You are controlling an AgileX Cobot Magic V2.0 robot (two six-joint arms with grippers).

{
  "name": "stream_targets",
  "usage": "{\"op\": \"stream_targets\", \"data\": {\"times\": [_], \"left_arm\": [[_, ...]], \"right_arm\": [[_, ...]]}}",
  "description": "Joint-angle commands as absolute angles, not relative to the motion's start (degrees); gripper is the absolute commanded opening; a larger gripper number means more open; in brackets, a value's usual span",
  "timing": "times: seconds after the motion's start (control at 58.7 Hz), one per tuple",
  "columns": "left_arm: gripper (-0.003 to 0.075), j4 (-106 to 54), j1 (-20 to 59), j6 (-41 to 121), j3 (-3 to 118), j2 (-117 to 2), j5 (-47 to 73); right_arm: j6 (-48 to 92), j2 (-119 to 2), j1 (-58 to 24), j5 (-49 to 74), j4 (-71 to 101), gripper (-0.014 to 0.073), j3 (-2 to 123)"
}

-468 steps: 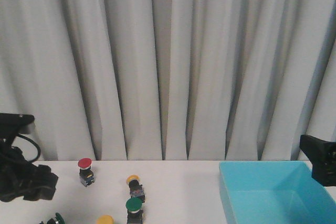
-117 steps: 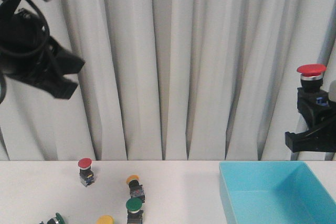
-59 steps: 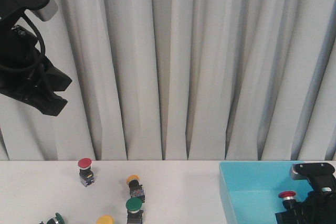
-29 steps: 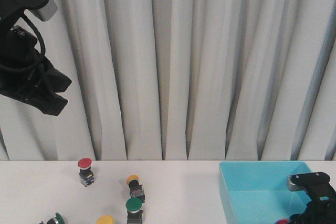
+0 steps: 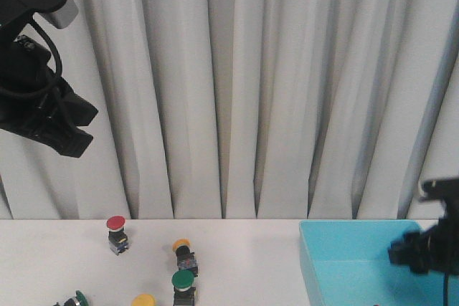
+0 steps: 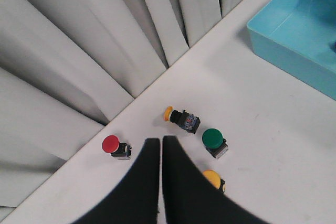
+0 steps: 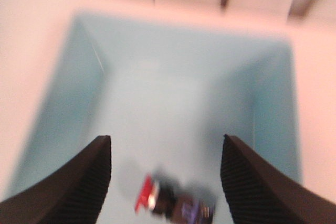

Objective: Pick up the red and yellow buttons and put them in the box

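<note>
A red button (image 7: 157, 200) lies on its side on the floor of the turquoise box (image 7: 79, 87), below my right gripper (image 7: 166, 139), which is open and empty above it. In the front view the right gripper (image 5: 422, 252) hovers over the box (image 5: 337, 249) at the right. My left gripper (image 6: 156, 141) is shut and empty, high above the table. Under it are a red button (image 6: 111, 144), a yellow button on its side (image 6: 176, 115) and a second yellow button (image 6: 212, 179). The front view shows the red one (image 5: 115, 223) and both yellow ones (image 5: 183, 247) (image 5: 143, 299).
A green-capped button (image 5: 183, 279) stands between the two yellow ones, and it also shows in the left wrist view (image 6: 213, 139). Another green one (image 5: 77, 297) sits at the front left edge. A grey curtain hangs behind the white table.
My right gripper has let go of the red button inside the box and risen above it. The button now lies on the box floor. The left arm has risen and shut its gripper.
</note>
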State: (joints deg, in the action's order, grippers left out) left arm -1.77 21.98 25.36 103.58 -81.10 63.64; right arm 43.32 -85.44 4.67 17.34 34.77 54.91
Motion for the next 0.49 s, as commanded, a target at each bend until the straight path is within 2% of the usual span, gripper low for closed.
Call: {"op": "stream_targets", "data": {"times": [0.0, 0.17, 0.307, 0.392, 0.477], "left_arm": [[-0.0004, -2.09, 21.84, 24.82, 105.07, -79.73, 58.19], [-0.0003, -2.09, 21.84, 23.93, 105.07, -79.73, 51.99], [0.0006, -2.03, 21.84, 18.17, 105.07, -80.30, 52.11], [0.0036, -1.99, 21.84, 18.62, 105.07, -81.02, 52.68], [0.0111, -1.99, 21.84, 18.99, 105.07, -81.61, 52.61]], "right_arm": [[51.06, -77.67, 1.00, 15.51, 38.46, 0.0454, 59.17], [55.24, -69.53, -7.30, 15.46, 39.28, 0.0419, 63.26], [54.44, -63.68, -9.92, 12.14, 41.84, 0.0361, 63.76], [54.50, -60.31, -9.98, 11.49, 43.42, 0.0323, 63.76], [54.50, -57.38, -9.98, 11.49, 43.61, 0.0281, 63.76]]}}
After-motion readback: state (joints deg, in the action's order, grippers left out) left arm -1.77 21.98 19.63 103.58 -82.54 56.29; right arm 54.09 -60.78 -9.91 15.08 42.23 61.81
